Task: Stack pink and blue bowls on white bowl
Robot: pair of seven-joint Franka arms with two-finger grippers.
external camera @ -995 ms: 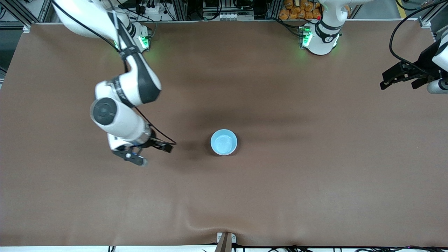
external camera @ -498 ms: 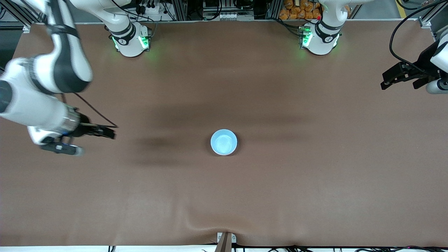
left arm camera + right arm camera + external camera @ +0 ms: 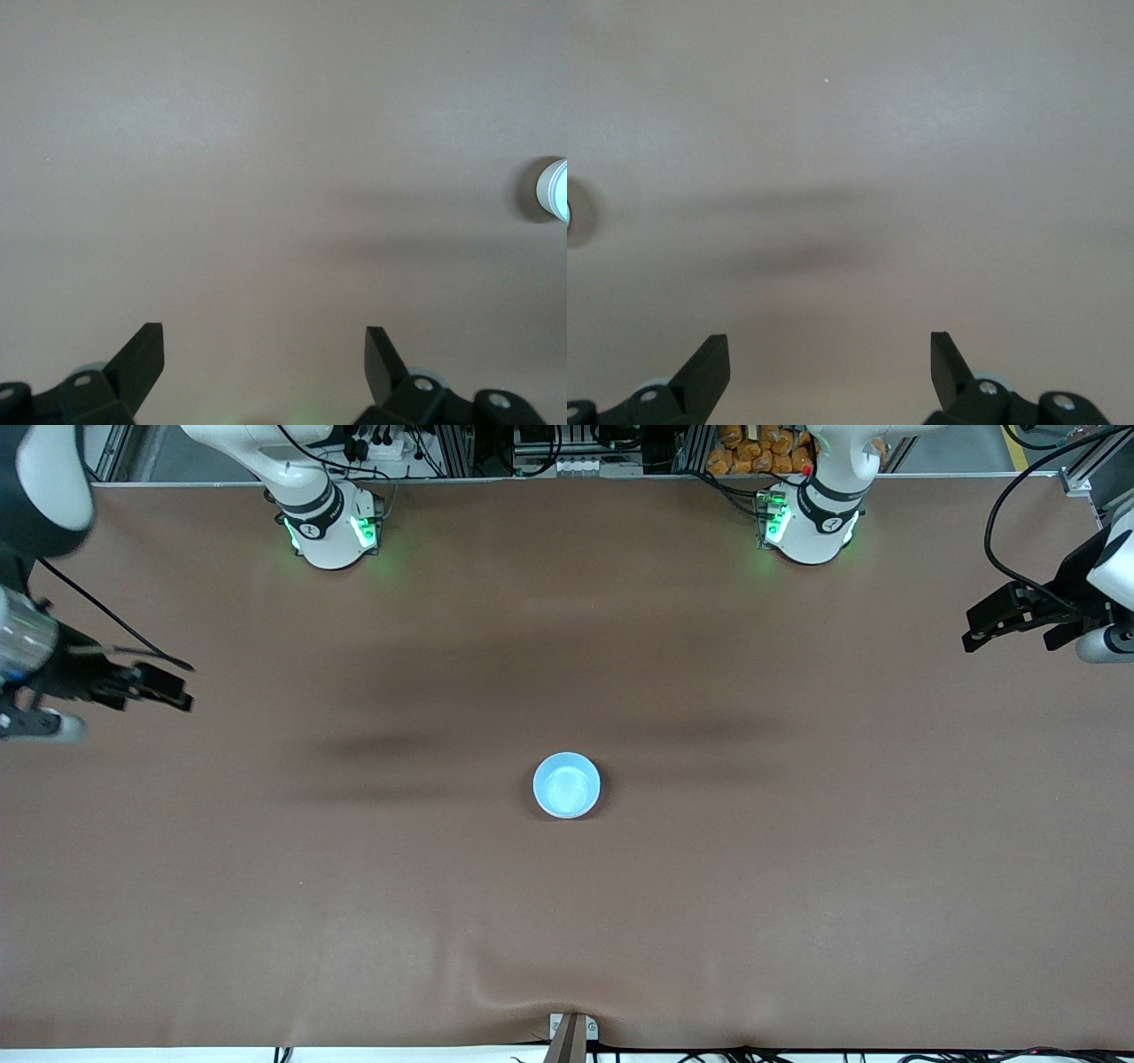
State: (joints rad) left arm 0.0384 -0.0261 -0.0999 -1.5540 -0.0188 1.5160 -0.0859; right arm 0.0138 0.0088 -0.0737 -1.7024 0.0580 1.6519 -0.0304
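A light blue bowl (image 3: 567, 785) stands upright in the middle of the brown table (image 3: 567, 921). It also shows at the edge of the left wrist view (image 3: 554, 188), and a sliver shows in the right wrist view (image 3: 570, 221). No pink bowl and no white bowl shows on its own in any view. My right gripper (image 3: 164, 691) is open and empty over the right arm's end of the table (image 3: 830, 350). My left gripper (image 3: 979, 629) is open and empty, waiting over the left arm's end of the table (image 3: 264, 341).
The two arm bases (image 3: 330, 522) (image 3: 811, 518) stand along the table edge farthest from the front camera. The brown cover has a wrinkle (image 3: 523, 992) near a small bracket (image 3: 571, 1032) at the edge nearest that camera.
My right arm has swung away from beside the blue bowl to its own end of the table, almost out of the front view. The bowl and the left arm have not moved.
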